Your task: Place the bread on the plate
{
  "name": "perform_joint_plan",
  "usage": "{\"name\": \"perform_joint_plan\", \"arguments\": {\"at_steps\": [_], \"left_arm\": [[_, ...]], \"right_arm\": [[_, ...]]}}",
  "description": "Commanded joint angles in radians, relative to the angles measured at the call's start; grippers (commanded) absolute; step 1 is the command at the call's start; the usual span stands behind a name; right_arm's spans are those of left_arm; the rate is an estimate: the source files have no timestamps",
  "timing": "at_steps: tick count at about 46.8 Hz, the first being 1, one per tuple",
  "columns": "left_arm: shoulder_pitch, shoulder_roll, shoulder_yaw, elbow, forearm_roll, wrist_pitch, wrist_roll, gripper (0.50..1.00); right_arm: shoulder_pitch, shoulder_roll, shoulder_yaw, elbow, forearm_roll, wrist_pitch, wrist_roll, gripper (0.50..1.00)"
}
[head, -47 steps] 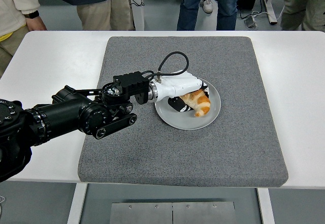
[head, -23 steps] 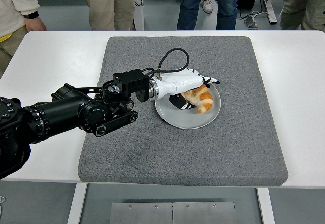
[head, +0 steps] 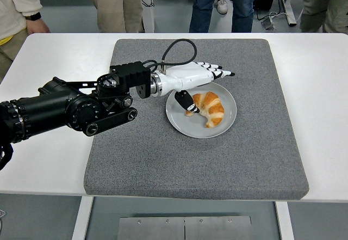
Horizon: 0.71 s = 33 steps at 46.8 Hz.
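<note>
A golden croissant (head: pixel 209 108) lies on the grey round plate (head: pixel 190 125), which sits on the grey mat. My left hand (head: pixel 202 85), white with black fingertips, hovers over the plate's far left rim, its fingers stretched out flat and its thumb (head: pixel 187 100) hanging down beside the bread's left end. The fingers are open and hold nothing. The black left arm (head: pixel 70 109) reaches in from the left edge. My right arm is out of view.
The dark grey mat (head: pixel 244 153) covers the middle of the white table (head: pixel 321 87). Several people stand along the far edge, one at the far left (head: pixel 16 6) close to the table corner.
My left hand has let go of the croissant, opened its fingers, and lifted back up and to the left. The bread now rests alone on the plate.
</note>
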Motion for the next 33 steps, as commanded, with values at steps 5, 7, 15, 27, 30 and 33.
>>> {"name": "perform_joint_plan", "arguments": {"at_steps": [5,7,15,27,30,33], "left_arm": [[-0.023,0.048,-0.012,-0.059,-0.041,0.000,-0.008,0.968],[-0.035,0.056,-0.013,-0.065,-0.056,0.000,-0.009,0.968],[-0.066,0.091,-0.024,-0.074,-0.160,-0.001,-0.006,0.968],[-0.095,0.160,-0.078,-0.099,-0.357,-0.003,0.001,0.968],[-0.095,0.185,-0.107,-0.105,-0.389,-0.003,0.004,0.968],[-0.095,0.205,-0.133,-0.105,-0.434,-0.003,0.011,0.968]], "right_arm": [[0.000,0.000,0.000,0.000,0.000,0.000,0.000,1.000],[0.000,0.000,0.000,0.000,0.000,0.000,-0.001,1.000],[0.000,0.000,0.000,0.000,0.000,0.000,0.000,1.000],[0.000,0.000,0.000,0.000,0.000,0.000,0.000,1.000],[0.000,0.000,0.000,0.000,0.000,0.000,0.000,1.000],[0.000,0.000,0.000,0.000,0.000,0.000,0.000,1.000]]}}
